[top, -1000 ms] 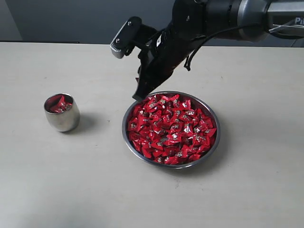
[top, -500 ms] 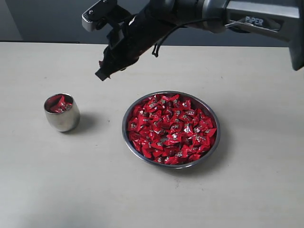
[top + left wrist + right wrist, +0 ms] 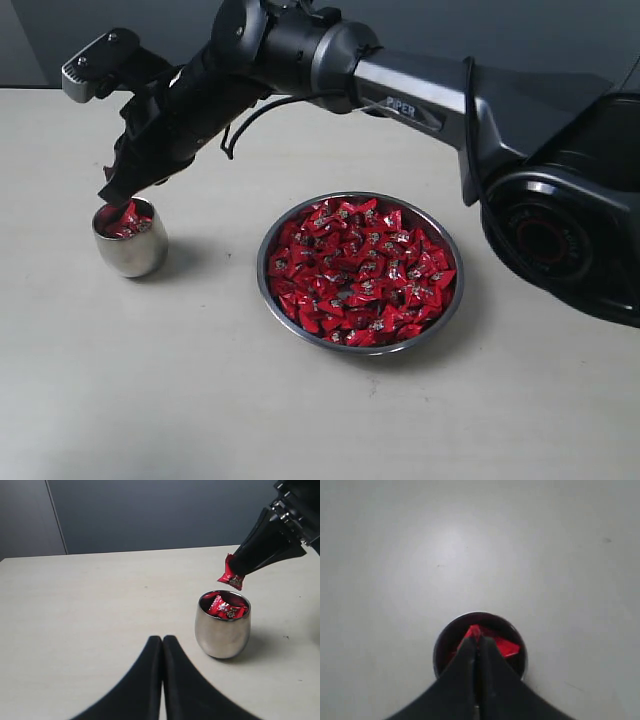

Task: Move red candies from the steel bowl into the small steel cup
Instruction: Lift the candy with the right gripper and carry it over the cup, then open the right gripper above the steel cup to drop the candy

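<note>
Right arm reaches across from the right to the far left of the surface. Right jaws closed tight on one red candy, pinched by its wrapper, and most of it hangs below the tips. The held candy is directly over the mouth of the small steel cup, just above the rim and not touching it in the left wrist view. In the exterior view it blends into the cup's contents, so the gap is hard to judge there.

The cup stands upright at left on the surface. A few red candies are already inside, below the rim.

Steel bowl sits mid-surface, right of the cup and well apart from it. It is heaped with red candies nearly to the rim.

Left jaws fully closed, tips pressed together, holding nothing. They are high above the surface on the near side of the cup, clear of it.
</note>
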{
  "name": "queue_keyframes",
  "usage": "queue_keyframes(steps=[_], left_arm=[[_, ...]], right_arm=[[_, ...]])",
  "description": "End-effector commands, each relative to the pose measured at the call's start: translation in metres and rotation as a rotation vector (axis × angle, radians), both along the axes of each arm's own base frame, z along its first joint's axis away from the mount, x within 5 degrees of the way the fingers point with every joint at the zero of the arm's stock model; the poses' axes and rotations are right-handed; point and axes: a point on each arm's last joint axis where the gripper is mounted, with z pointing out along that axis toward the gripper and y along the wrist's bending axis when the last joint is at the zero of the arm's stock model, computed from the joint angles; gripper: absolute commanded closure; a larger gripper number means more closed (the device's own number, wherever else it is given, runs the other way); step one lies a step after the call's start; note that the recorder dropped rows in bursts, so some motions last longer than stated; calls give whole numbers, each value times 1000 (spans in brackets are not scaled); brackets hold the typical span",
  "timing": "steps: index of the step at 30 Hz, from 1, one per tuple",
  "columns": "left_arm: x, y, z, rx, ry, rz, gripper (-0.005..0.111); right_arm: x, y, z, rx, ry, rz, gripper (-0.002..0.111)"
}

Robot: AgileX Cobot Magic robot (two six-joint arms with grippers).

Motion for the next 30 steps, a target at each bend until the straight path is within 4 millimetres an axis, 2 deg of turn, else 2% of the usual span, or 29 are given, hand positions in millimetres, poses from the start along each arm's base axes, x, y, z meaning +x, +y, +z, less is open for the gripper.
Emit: queue_keyframes(steps=[1, 6, 13, 22, 23, 25, 28, 30], left_arm=[[0, 0, -1, -2, -3, -7, 106], [0, 0, -1, -2, -3, -7, 106], [0, 0, -1, -2, -3, -7, 106], [0, 0, -1, -2, -3, -7, 106], [0, 0, -1, -2, -3, -7, 106], [0, 0, -1, -2, -3, -7, 106], [0, 0, -1, -2, -3, -7, 106], [0, 0, -1, -2, -3, -7, 106]], right_arm=[[-3, 3, -2, -2, 12, 19, 109], [-6, 5, -3, -1, 19, 28, 109], [-4, 9, -21, -5, 39, 9, 109], [0, 10, -20, 18, 10, -15, 108], [0, 10, -20, 16, 9, -12, 105], [0, 10, -20, 14, 9, -10, 93], [0, 10, -20, 14, 9, -10, 70], [0, 10, -20, 13, 8, -10, 64]])
